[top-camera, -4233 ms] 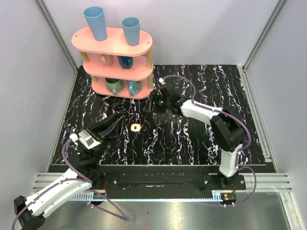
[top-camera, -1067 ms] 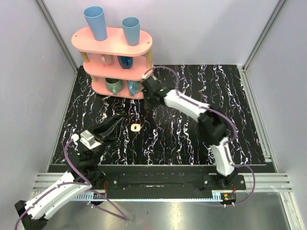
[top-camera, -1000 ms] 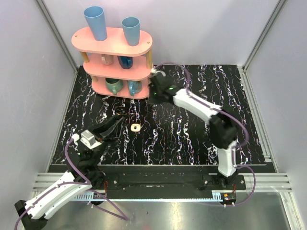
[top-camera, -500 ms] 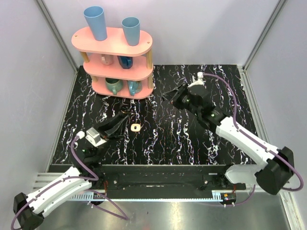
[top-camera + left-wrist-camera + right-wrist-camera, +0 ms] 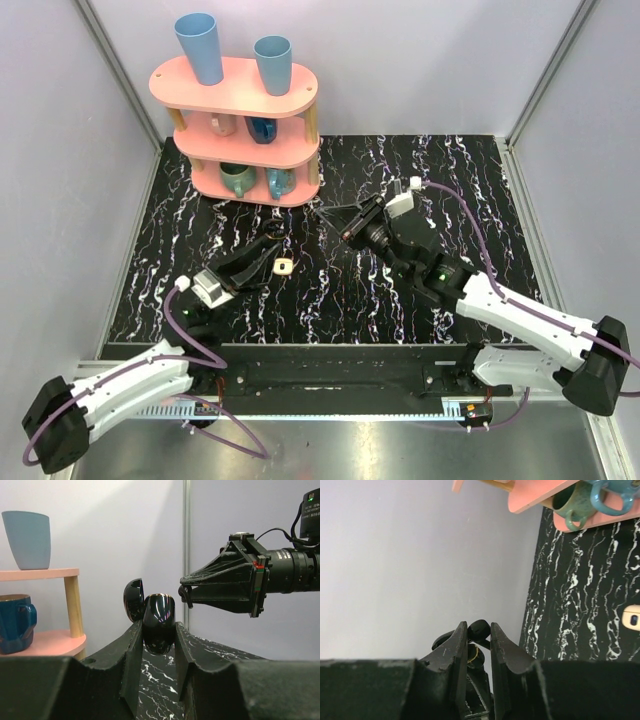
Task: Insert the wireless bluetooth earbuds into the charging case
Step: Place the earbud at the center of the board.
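Showing left pincer (image 5: 159, 631) clenched on charging case (image 5: 159, 616), wrist view; right pincer (image 5: 478, 629) unclear

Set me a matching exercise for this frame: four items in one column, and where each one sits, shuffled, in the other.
Items:
1. charging case
2. tall blue cups
3. dark blue mug
4. small cream piece

Places:
A. lying on the black marbled mat
B. top tier of the pink shelf
C. held in the left gripper
D. middle tier of the shelf

Pairs: 1-C, 2-B, 3-D, 4-A

Glossy black charging case (image 5: 159, 622), lid open
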You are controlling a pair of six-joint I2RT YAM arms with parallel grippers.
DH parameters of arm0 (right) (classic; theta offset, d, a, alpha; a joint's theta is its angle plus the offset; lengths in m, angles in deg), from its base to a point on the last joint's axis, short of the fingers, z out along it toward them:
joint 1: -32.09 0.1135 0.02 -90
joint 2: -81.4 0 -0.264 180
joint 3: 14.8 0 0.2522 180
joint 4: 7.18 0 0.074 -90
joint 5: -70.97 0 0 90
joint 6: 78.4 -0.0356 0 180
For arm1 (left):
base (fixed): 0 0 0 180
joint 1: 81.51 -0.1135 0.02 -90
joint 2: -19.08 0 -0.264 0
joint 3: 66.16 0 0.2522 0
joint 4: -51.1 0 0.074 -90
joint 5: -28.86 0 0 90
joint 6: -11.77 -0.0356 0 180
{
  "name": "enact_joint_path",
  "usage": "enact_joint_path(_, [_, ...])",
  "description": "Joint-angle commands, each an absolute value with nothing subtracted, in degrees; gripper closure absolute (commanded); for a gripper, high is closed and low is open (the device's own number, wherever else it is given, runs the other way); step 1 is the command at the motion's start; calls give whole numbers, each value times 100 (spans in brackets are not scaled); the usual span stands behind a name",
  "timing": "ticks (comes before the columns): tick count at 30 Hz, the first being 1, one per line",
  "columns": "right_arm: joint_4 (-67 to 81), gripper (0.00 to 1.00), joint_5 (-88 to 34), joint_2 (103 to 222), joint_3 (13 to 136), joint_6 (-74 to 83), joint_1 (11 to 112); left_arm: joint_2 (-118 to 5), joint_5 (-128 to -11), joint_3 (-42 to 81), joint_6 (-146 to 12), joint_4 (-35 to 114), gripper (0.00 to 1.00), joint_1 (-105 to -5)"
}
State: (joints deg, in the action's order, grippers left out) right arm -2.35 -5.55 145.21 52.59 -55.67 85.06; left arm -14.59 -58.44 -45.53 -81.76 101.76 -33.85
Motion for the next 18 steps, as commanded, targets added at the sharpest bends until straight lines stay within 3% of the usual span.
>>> enact_joint_path(1, [-1117,91,83,14512,5126,-5757,8824,-1616,-6079,-4643,-8315,11125,100,-3414])
enact_joint_path(9, [-1863,91,22,14828,5161,-5696,9133,-2055,-6211,-4862,-8323,11801,100,-3405])
enact_joint_path(18, [-1681,91,355,14916,5249,-5687,9545,-2592,-6246,-4968,-8420,12610,100,-3414])
